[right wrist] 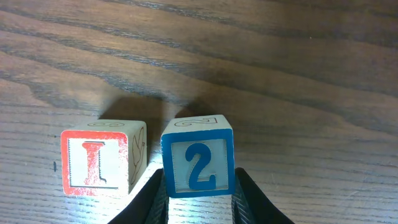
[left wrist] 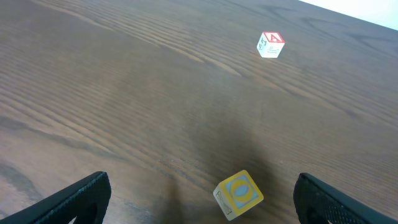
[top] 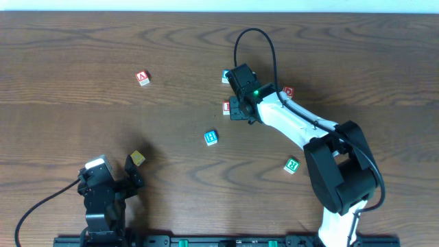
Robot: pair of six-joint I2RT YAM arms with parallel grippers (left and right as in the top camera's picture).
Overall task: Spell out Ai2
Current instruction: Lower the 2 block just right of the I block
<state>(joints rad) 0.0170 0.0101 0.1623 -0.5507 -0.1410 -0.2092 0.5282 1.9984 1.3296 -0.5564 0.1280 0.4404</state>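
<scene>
The right gripper (right wrist: pixel 199 188) is closed on the blue 2 block (right wrist: pixel 198 160), its two fingers (right wrist: pixel 247 200) pressed against the block's left and right faces, the numeral facing the wrist camera; whether the block rests on the wooden table (top: pixel 68 116) or hangs just above it cannot be told. Just beside it, on its left in the right wrist view and across a narrow gap, sits the red I block (right wrist: pixel 102 163), upright on the wood; from overhead the I block (top: pixel 226 108) shows at the edge of the right gripper (top: pixel 241 110), which hides the 2. The red A block (top: pixel 143 77) lies well apart, toward the far left of the table, also seen in the left wrist view (left wrist: pixel 270 45). The left gripper (top: pixel 113 171) stands wide open and empty near the front edge, a yellow block (left wrist: pixel 238 195) lying on the table between and just ahead of its fingertips; a blue H block (top: pixel 211 138) and a green R block (top: pixel 292 165) lie loose nearer the right arm.
</scene>
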